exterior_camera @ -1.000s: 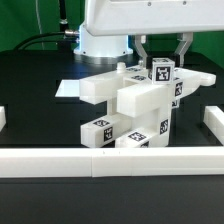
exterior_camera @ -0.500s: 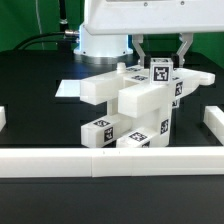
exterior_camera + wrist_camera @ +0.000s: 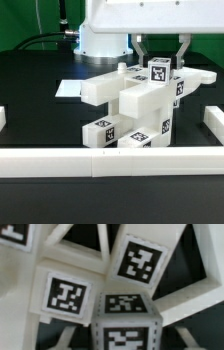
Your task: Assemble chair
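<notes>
The partly joined chair (image 3: pixel 130 110) stands mid-table in the exterior view, a stack of glossy white blocks and panels with black-and-white tags. My gripper (image 3: pixel 161 66) comes down from above onto its top, toward the exterior view's right. It is shut on a tagged white post (image 3: pixel 160 72) that stands upright in the assembly. In the wrist view the post's tagged end (image 3: pixel 127 336) sits between my two fingers (image 3: pixel 66 333), and other tagged chair parts (image 3: pixel 65 297) lie beyond it. The post's lower end is hidden among the blocks.
Long white border rails run along the front (image 3: pixel 110 161), the exterior view's left (image 3: pixel 3 118) and its right (image 3: pixel 212 126). The marker board (image 3: pixel 68 88) lies flat behind the chair on the left. The robot base (image 3: pixel 105 40) stands at the back.
</notes>
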### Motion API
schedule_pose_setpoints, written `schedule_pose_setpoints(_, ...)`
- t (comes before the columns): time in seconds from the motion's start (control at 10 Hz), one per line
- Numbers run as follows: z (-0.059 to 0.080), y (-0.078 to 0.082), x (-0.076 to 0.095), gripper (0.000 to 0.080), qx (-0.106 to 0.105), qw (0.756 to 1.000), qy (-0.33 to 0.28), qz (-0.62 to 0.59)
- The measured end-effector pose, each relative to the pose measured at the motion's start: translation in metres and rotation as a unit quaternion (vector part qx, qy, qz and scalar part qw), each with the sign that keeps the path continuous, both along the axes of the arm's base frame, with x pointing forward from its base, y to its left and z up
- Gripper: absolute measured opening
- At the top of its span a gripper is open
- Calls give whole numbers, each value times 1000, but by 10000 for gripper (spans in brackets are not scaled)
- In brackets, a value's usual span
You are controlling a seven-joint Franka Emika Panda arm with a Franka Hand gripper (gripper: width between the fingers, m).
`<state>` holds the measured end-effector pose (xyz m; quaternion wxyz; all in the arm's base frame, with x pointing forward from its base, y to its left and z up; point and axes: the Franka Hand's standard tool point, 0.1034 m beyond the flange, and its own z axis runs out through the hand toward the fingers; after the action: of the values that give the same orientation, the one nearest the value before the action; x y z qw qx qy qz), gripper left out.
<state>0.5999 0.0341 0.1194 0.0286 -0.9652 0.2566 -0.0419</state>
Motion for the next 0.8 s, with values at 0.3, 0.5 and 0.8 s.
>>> schedule_pose_setpoints(0.3,0,0,1,282,9,996,2,-89)
schedule_pose_setpoints(0.5,1,1,1,282,14,990,4,-142)
schedule_pose_setpoints(0.8,1,2,1,282,26,967,8,-252)
